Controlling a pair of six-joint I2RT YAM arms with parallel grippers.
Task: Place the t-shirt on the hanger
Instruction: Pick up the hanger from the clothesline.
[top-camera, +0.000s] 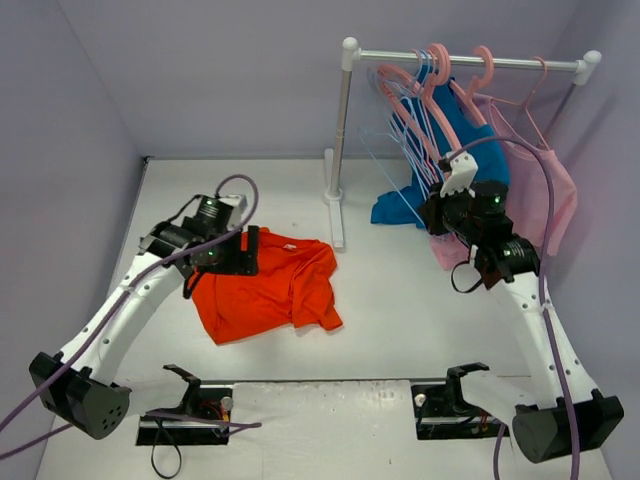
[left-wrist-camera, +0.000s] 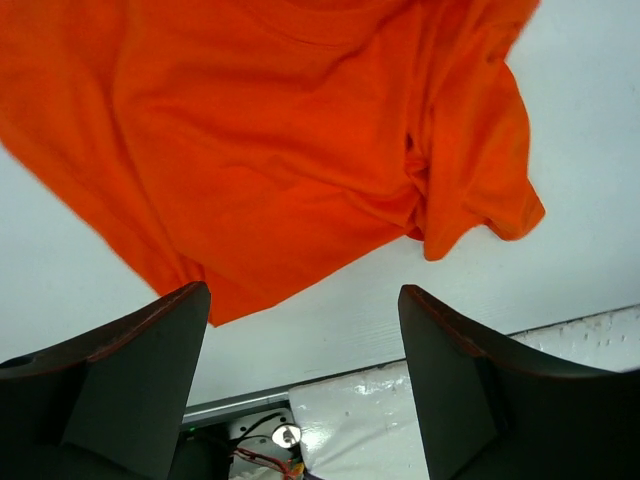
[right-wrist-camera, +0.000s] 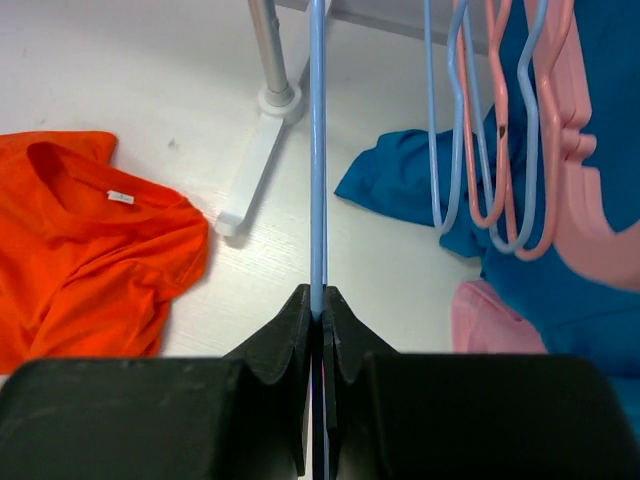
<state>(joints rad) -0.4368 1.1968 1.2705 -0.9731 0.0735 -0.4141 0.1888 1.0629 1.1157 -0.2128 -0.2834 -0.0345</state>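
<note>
The orange-red t-shirt (top-camera: 270, 285) lies crumpled on the white table, its neck and white label showing in the right wrist view (right-wrist-camera: 90, 250). My left gripper (top-camera: 232, 252) hovers at the shirt's upper left edge. It is open (left-wrist-camera: 305, 330), with only bare table between its fingers and the cloth (left-wrist-camera: 280, 130) just beyond the tips. My right gripper (top-camera: 438, 214) is up by the rack, shut (right-wrist-camera: 320, 300) on a thin bar of the light-blue hanger (right-wrist-camera: 317, 150). That hanger (top-camera: 388, 180) shows as faint blue lines beside the rack post.
A white clothes rack (top-camera: 345, 130) stands at the back, its foot (right-wrist-camera: 250, 185) close to the shirt. On its rail hang pink hangers (top-camera: 432, 80), other blue hangers (right-wrist-camera: 440, 150), a blue shirt (top-camera: 445, 150) and a pale pink top (top-camera: 545, 185). Purple walls close both sides.
</note>
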